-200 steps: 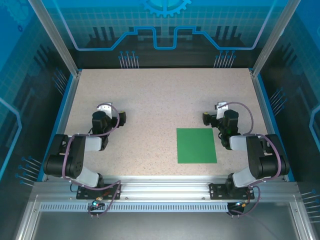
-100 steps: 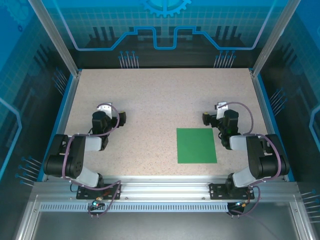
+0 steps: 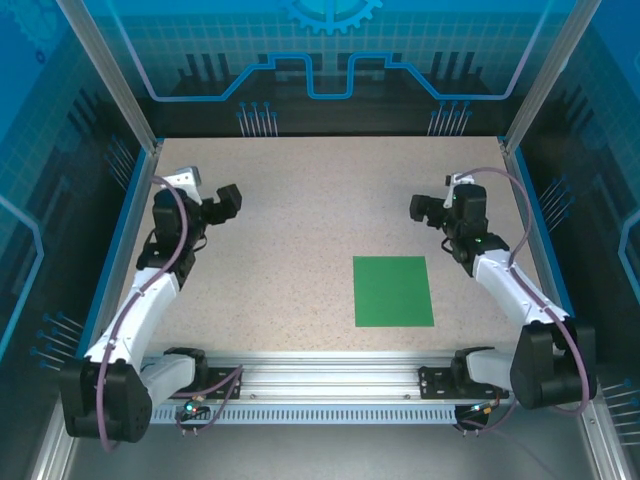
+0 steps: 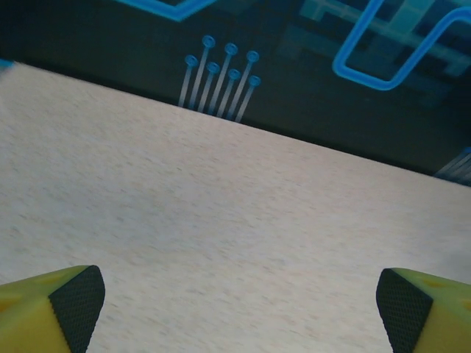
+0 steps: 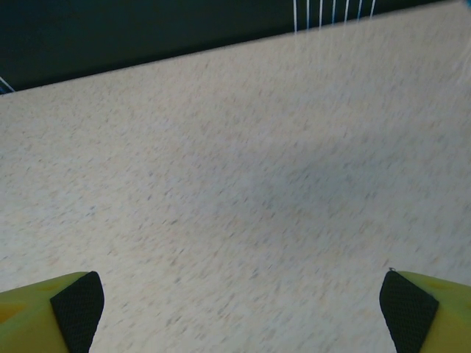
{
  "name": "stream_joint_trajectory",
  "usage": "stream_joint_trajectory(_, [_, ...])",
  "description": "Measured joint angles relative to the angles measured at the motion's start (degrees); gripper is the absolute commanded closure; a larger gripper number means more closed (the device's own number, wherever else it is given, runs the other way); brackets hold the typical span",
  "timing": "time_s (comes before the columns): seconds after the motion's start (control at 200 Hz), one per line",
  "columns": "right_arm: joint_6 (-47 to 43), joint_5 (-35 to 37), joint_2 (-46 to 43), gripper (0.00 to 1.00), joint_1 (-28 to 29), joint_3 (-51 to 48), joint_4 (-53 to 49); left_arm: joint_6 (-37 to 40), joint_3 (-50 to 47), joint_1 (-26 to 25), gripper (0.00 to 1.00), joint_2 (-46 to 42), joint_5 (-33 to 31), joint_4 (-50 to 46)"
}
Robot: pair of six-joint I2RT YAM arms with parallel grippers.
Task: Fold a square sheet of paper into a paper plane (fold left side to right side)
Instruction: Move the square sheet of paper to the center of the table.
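— Position of the green paper [image 3: 393,291]?
— Flat on the table [image 3: 300,190], unfolded, right of centre, toward the near edge.
— Left gripper [image 3: 228,203]?
— Spread wide, empty, over the far left of the table.
— Right gripper [image 3: 418,210]?
— Spread wide, empty, beyond the paper's far edge, apart from it

A speckled beige tabletop [image 3: 320,200] lies in the middle, edged with blue trim [image 3: 122,235] on the left and right. Dark panels [image 3: 330,60] printed with bright blue circuit lines stand along the far side and both flanks. Slanted aluminium posts [image 3: 110,75] rise at the far corners. A metal rail [image 3: 330,375] runs along the near edge.
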Motion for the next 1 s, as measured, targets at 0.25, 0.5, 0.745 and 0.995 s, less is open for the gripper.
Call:
stream_joint_trajectory(0.25, [13.9, 6.4, 7.8, 0.00, 18.0, 4.5, -16.1, -15.4, -2.1, -7.2, 0.01, 2.9, 12.7, -8.8])
stream_joint_trajectory(0.5, [25.7, 11.6, 14.5, 0.00, 27.3, 5.3, -26.3, -20.4, -6.3, -17.9, 0.01, 2.8, 16.1, -10.7])
stream_joint_trajectory(0.745, [31.7, 12.2, 17.1, 0.02, 29.3, 5.2, -29.8, -21.1, -8.6, -18.3, 0.01, 1.9, 16.1, -11.3])
stream_joint_trajectory(0.995, [35.1, 10.8, 18.9, 0.05, 29.5, 2.6, -29.6, -20.9, -8.5, -18.3, 0.01, 1.5, 15.8, -12.8])
